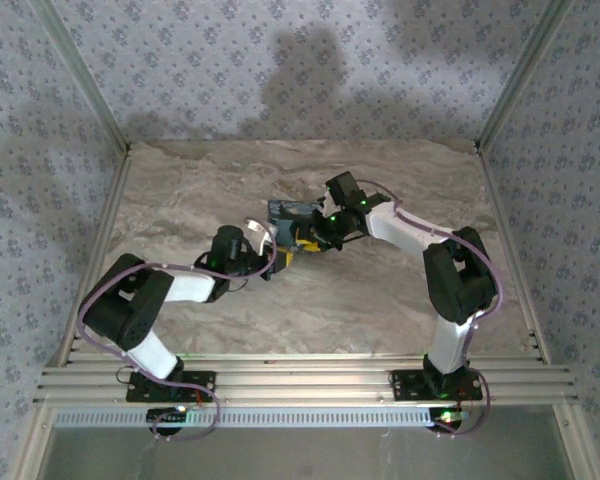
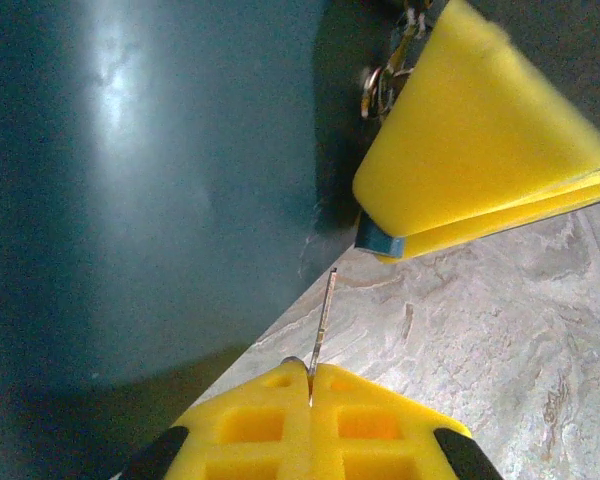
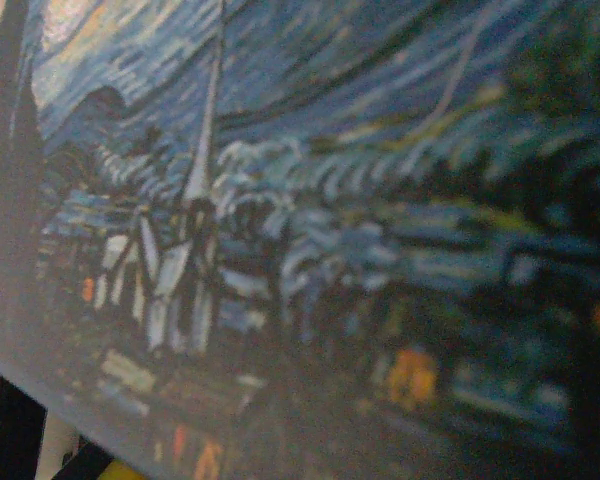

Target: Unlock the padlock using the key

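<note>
Where its waffled yellow foam pads meet, the left gripper pinches a thin, flat metal key edge-on; opening of the right gripper cannot be determined.

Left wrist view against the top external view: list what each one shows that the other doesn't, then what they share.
Left wrist: a thin metal strip, probably the key seen edge-on, pinched in the shut left gripper, and a key ring beside another yellow finger.
Top external: the whole left arm and right arm, their mounting rail and the patterned walls.
Shared: the marbled table, the left gripper's yellow tips, and seemingly the dark blue object they face.
</note>
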